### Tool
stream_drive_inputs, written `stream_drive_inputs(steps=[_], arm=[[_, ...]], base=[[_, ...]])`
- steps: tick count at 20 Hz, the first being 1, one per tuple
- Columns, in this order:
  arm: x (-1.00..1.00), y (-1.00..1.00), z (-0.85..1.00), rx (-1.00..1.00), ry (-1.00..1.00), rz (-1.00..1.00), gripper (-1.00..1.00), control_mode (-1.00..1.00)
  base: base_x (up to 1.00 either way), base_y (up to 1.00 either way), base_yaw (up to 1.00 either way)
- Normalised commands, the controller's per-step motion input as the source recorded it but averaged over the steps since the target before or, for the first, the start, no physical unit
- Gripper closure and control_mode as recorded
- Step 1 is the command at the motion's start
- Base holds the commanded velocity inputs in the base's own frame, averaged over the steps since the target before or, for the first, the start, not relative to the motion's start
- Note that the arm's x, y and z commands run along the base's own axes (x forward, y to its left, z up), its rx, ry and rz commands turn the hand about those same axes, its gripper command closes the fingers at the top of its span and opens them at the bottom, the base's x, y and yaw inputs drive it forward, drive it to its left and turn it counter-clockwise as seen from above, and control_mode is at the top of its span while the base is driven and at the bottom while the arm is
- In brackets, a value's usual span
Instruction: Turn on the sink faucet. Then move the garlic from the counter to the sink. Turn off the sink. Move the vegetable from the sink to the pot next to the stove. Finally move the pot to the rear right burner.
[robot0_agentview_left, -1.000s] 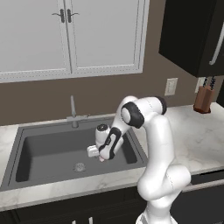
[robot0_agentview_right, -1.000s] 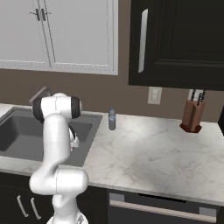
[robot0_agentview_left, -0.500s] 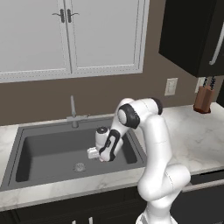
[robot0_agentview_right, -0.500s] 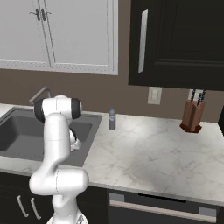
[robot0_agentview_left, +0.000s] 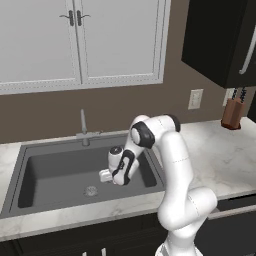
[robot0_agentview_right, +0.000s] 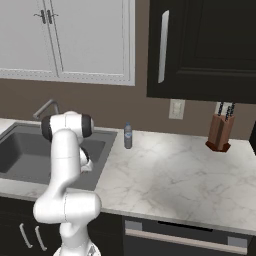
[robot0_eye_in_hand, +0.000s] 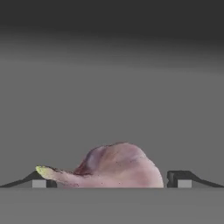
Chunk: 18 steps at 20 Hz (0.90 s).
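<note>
Now | fingers (robot0_eye_in_hand: 107, 183) released, straddling garlic (robot0_eye_in_hand: 118, 166) on sink (robot0_agentview_left: 55, 172) floor near right wall | positioned for pickup toward pot

Arm (robot0_agentview_left: 170, 150) bent low, fingers (robot0_eye_in_hand: 177, 177) apparently spread

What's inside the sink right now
Inside the sink the open gripper reaches down with the garlic lying between its fingertips on the grey floor. The drain shows too. The arm hides the basin's right side.

arm (robot0_agentview_left: 165, 150) shifted left, tool (robot0_agentview_left: 111, 179) lower in sink (robot0_agentview_left: 55, 172)
</note>
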Motion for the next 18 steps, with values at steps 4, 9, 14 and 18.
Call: stream_drive_inputs(steps=[4, 9, 14, 18], arm=[[0.07, 0.03, -0.25, -0.02, 0.00, 0.00, -1.00, -1.00], [0.01, 0.05, -0.27, -0.02, 0.00, 0.00, -1.00, -1.00], [-0.08, 0.00, -0.27, -0.01, 0.00, 0.00, 1.00, -1.00], [-0.61, -0.31, -0.14, 0.02, -0.01, -0.03, 1.00, -1.00]], base=[[0.00, 0.00, 0.00], [0.00, 0.00, 0.00], [0.00, 0.00, 0.00], [0.00, 0.00, 0.00]])
